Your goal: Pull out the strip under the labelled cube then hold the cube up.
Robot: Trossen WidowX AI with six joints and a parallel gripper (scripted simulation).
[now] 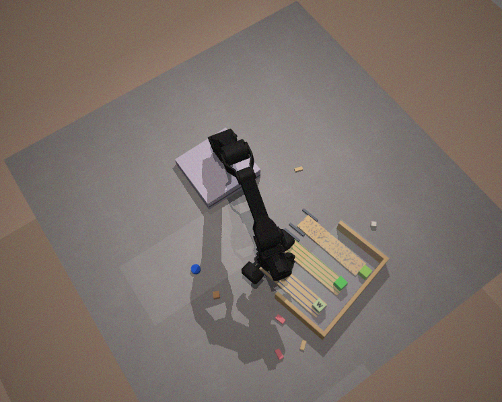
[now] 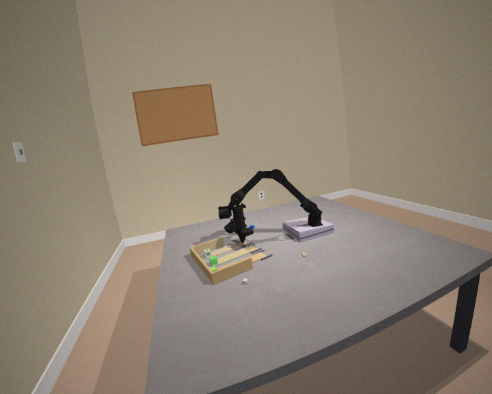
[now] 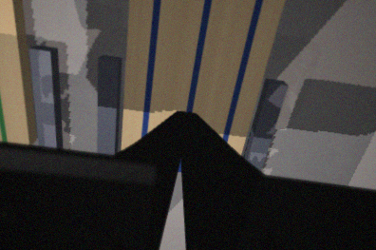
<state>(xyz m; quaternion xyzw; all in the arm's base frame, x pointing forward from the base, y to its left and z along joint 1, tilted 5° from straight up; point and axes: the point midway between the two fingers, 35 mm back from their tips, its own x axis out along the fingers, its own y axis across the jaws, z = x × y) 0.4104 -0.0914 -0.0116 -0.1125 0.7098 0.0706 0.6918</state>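
The pale green cube labelled W (image 1: 319,304) (image 2: 207,253) rests on the far end of the blue-striped wooden strip (image 1: 301,293) (image 3: 180,43). A green cube (image 1: 340,283) (image 2: 213,260) sits on the green-striped strip (image 1: 316,265) (image 3: 11,90). A lime cube (image 1: 365,271) (image 2: 213,268) is at the far end of the speckled strip (image 1: 332,244). My gripper (image 2: 242,241) (image 3: 184,121) is shut and empty, pointing down low over the near end of the blue-striped strip. Whether its tips touch the strip I cannot tell; the arm hides them in the top view.
A wooden wall (image 1: 354,299) (image 2: 233,273) surrounds the strips on three sides. Low dark rails (image 1: 309,215) (image 3: 110,86) flank their near ends. A blue ball (image 1: 195,269) (image 2: 252,226), an orange block (image 1: 216,294), a red block (image 1: 280,319) and a white cube (image 1: 373,224) (image 2: 245,281) lie outside.
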